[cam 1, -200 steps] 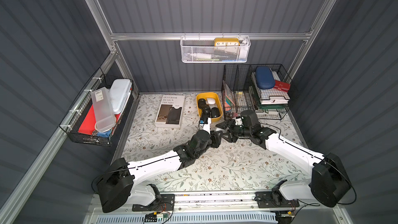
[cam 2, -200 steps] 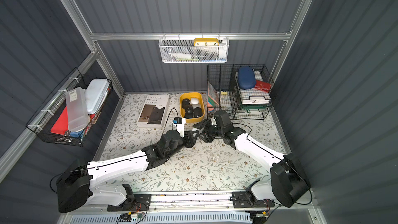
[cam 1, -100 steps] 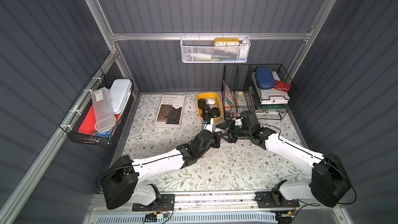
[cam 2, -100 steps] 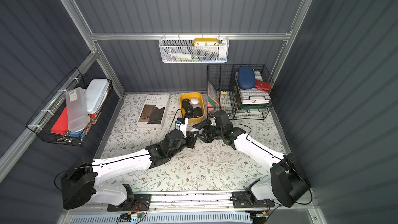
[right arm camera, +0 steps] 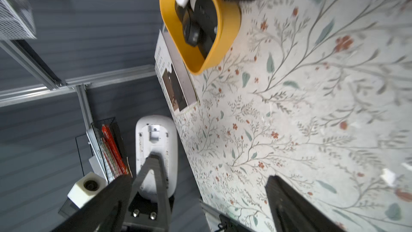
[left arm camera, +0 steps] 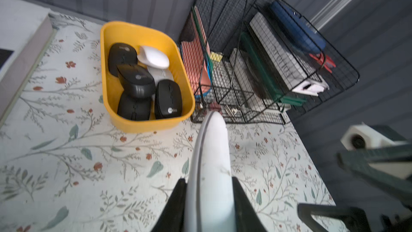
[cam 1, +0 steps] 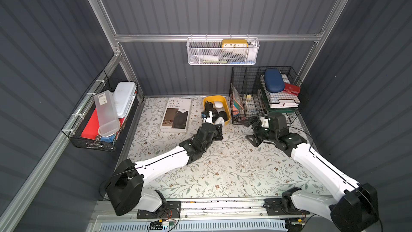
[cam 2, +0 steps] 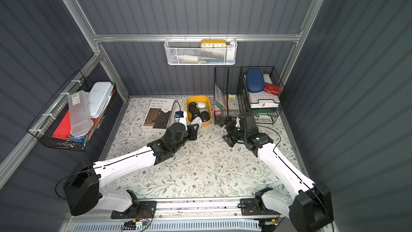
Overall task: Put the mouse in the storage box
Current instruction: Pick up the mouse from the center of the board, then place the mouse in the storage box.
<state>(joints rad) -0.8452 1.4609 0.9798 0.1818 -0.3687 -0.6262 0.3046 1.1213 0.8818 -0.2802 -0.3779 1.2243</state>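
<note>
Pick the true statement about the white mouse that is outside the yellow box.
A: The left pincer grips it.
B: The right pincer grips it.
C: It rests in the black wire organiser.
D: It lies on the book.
A: the left pincer is shut on the white mouse, short of the storage box, while the right pincer stands open and empty.

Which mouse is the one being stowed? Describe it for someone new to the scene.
Find the shallow yellow plastic bin beside the black wire organiser at the back of the floral table. By its near wall, the left gripper clamps a slim white mouse on edge. All the other mice lie inside the bin.
</note>
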